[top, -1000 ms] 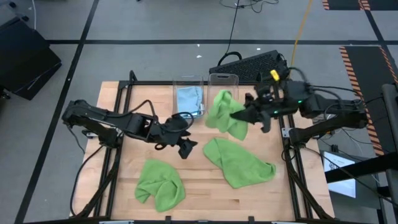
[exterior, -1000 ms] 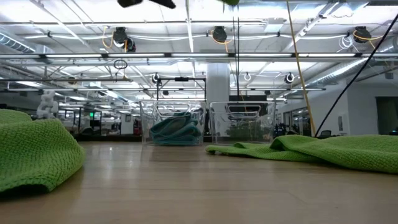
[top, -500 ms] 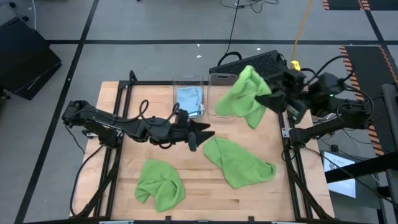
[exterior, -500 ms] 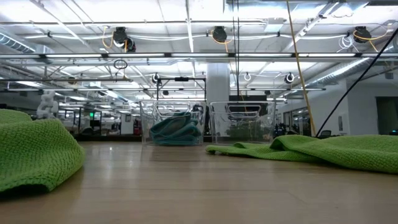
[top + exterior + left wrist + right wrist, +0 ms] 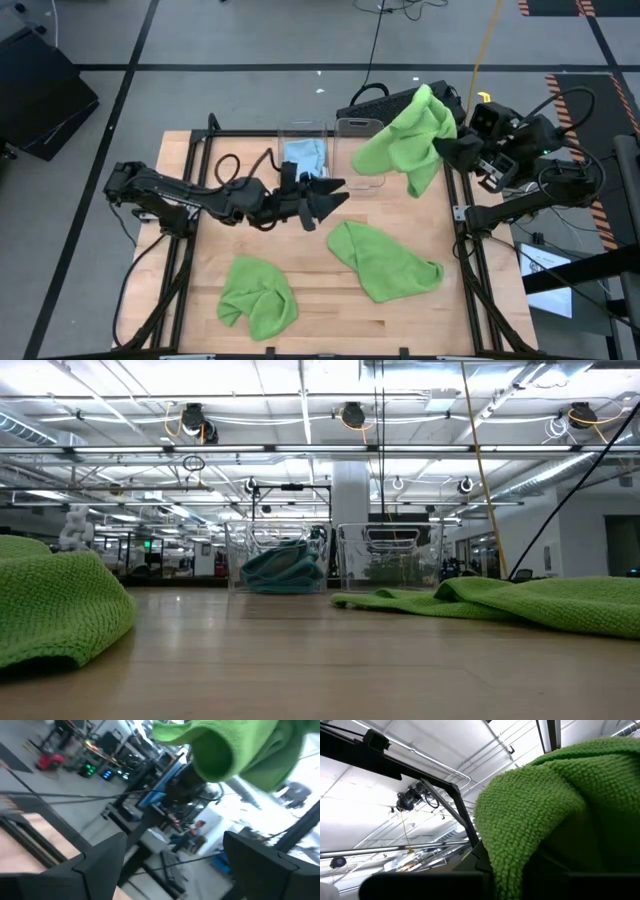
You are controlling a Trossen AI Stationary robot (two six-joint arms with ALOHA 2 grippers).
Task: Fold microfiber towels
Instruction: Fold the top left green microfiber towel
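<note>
Currently right gripper (image 5: 447,152) clamps lime towel (image 5: 405,148), hanging aloft; left gripper (image 5: 335,192), fingers spread empty, points toward its dangling edge

The wooden worktop (image 5: 320,310) carries two crumpled green towels, one front left (image 5: 257,295), one right of centre (image 5: 385,260). Two clear bins (image 5: 358,128) stand at its back edge, the left one holding a blue towel (image 5: 303,158).

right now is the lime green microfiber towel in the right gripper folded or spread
Neither: the lime green microfiber towel hangs bunched and draped from the right gripper, shut on it, lifted above the table's far right corner.
</note>
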